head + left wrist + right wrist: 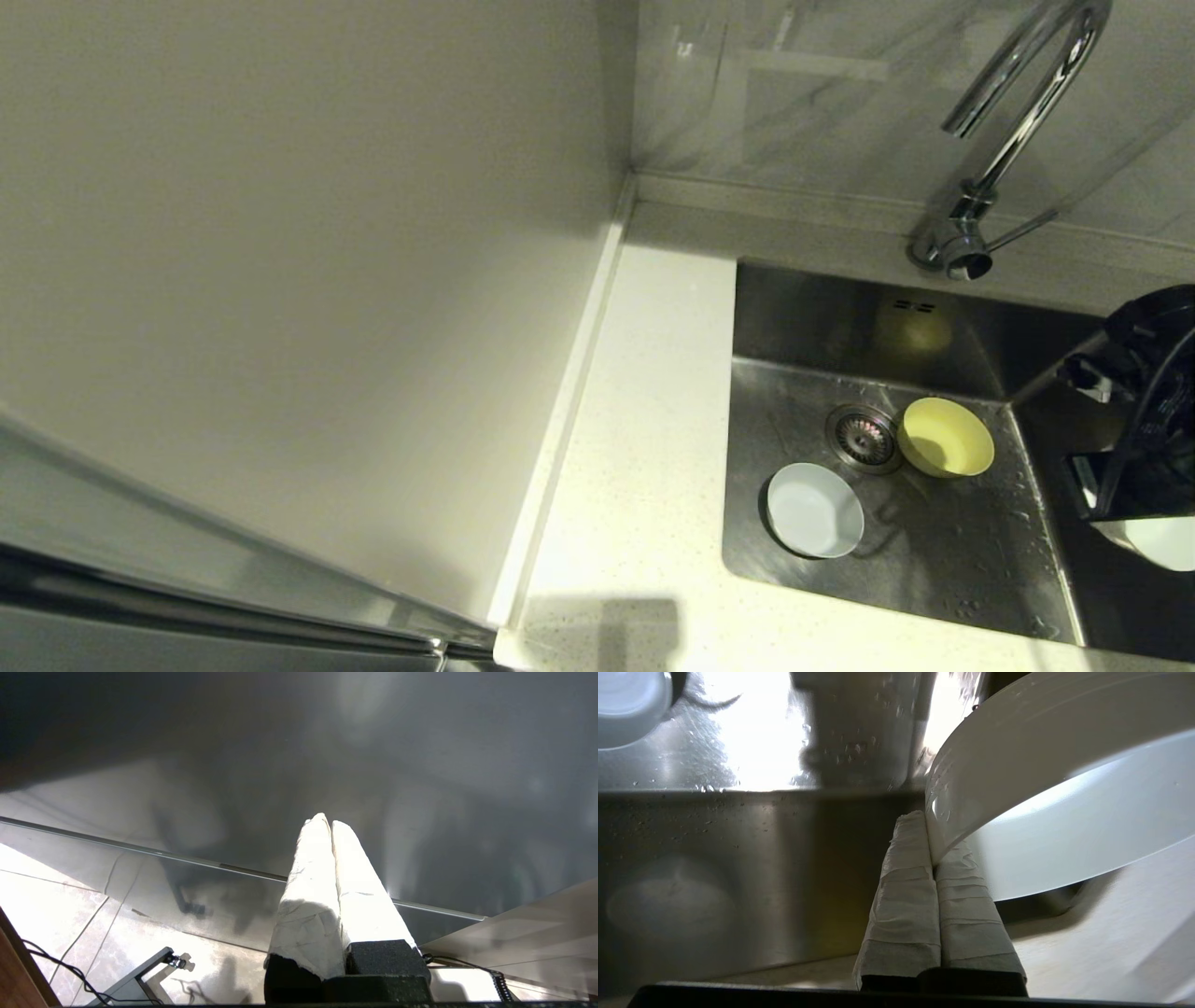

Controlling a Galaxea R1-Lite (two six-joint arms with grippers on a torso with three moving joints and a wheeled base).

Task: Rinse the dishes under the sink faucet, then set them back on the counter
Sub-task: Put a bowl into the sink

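The right arm enters the head view at the right edge, above the right side of the sink. Its black housing covers that corner of the basin and is cut off by the picture border. The right gripper is clenched on the rim of the white bowl: in the right wrist view the two tape-wrapped fingers pinch the bowl wall between them. The bowl is tilted, with water drops on its outer wall. In the head view only a small part of the white bowl shows below the arm; the rest is cut off.

The left gripper is out of the head view. In the left wrist view it is clenched on nothing, fingertips touching, and pointed at a dark panel above a tiled floor.

The pale blue-grey bowl stands on the sink floor near the front left corner. The yellow bowl stands just beside the drain strainer, to its right. The faucet rises behind the sink; its top is cut off. The speckled bench lies to the left of the sink.
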